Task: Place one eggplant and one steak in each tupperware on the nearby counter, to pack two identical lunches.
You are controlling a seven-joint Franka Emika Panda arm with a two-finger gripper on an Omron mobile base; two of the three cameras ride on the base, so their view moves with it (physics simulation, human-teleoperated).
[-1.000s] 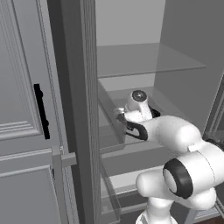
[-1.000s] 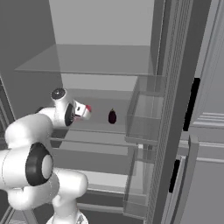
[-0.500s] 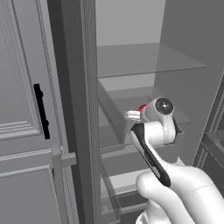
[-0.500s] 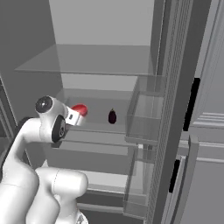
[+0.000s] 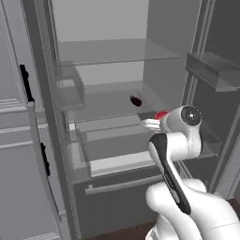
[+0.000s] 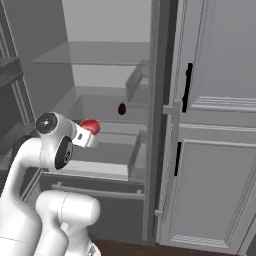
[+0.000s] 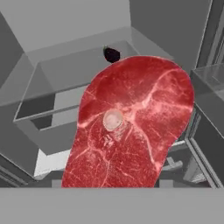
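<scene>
open fridge [image 5: 117, 93] fills centre frame in both base views: grey interior, glass shelves, drawers low, door bins at the sides. grey cabinet doors [image 6: 215, 150] with black handles at right of the right base view. small dark eggplant [image 5: 136, 100] sits on the mid shelf, centre of frame. gripper [image 5: 157, 120] at right centre of the left base view, jaws part-spread and pinching the red steak [image 7: 131, 127], which covers the middle of the hand view; fingertips hidden behind it.
</scene>
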